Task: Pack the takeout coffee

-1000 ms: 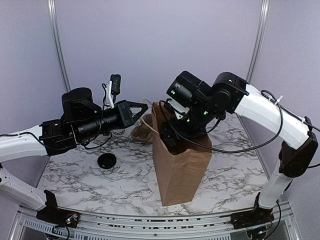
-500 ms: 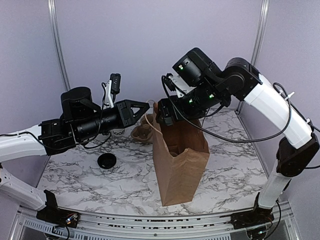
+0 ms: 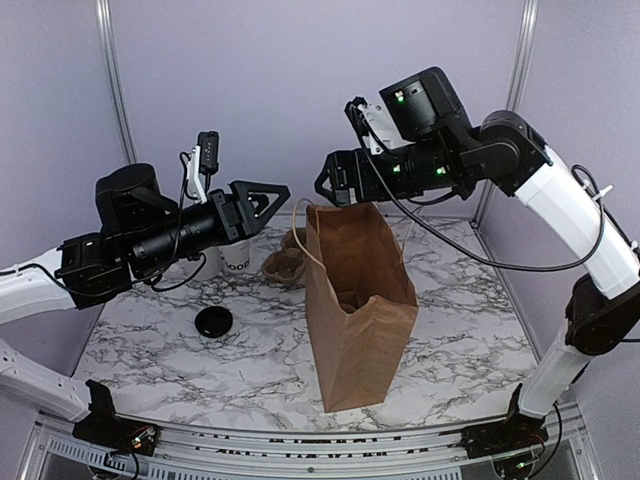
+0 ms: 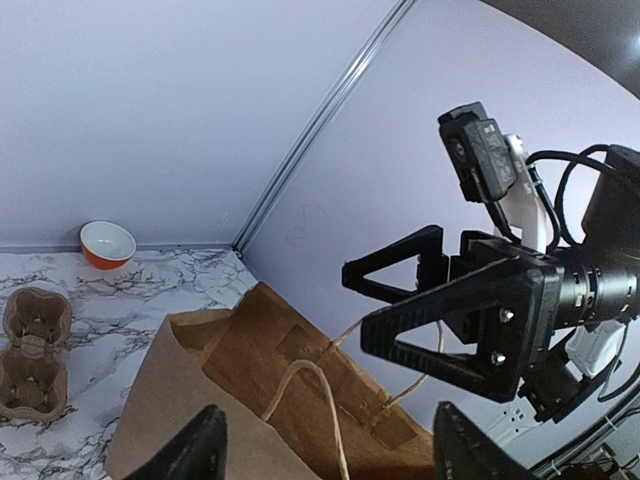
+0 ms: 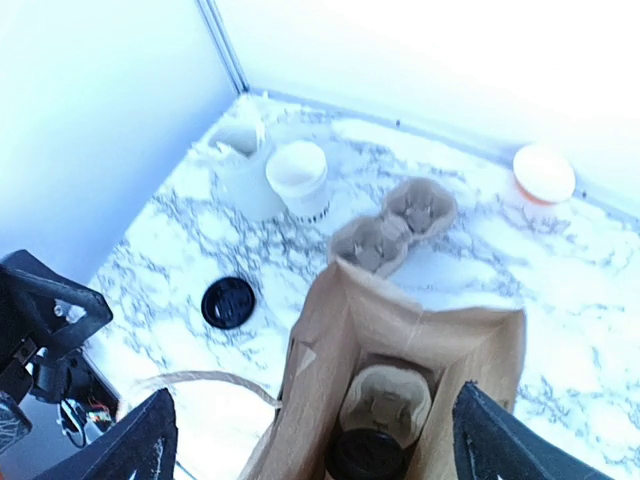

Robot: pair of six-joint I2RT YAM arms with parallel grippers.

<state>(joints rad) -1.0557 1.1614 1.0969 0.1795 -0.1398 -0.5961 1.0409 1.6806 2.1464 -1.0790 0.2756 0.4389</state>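
Top external view: a brown paper bag (image 3: 360,300) is seen standing upright and open-mouthed at the middle of the marbled tabletop (image 3: 470,330). The left gripper (image 3: 275,205) is held in the air just left of the bag's top edge, its fingers spread wide with nothing gripped. In the left wrist view the bag's string handle (image 4: 318,400) is seen rising between those fingers, and whether it is touched cannot be told. The right gripper (image 3: 330,180) is held above the far left corner of the bag's mouth, clear of the paper, its fingers likewise spread and empty. In the right wrist view the takeout coffee (image 5: 365,455) is seen down inside the bag; only its round black lid is shown, the cup wall being hidden. A pale pulp insert (image 5: 388,400) lies just beside it on the far side, also inside the bag. On the tabletop beyond the bag a brown pulp cup tray (image 5: 395,228) is laid. Left of that tray a lidless white cup (image 5: 298,178) with dark lettering near its base is set just beside a taller white canister (image 5: 240,165). A loose black lid (image 5: 228,302) lies flat on the tabletop, nearer and to the left of the bag, apart from the cup. An orange bowl (image 5: 543,172) is placed behind the bag, close to the back wall.
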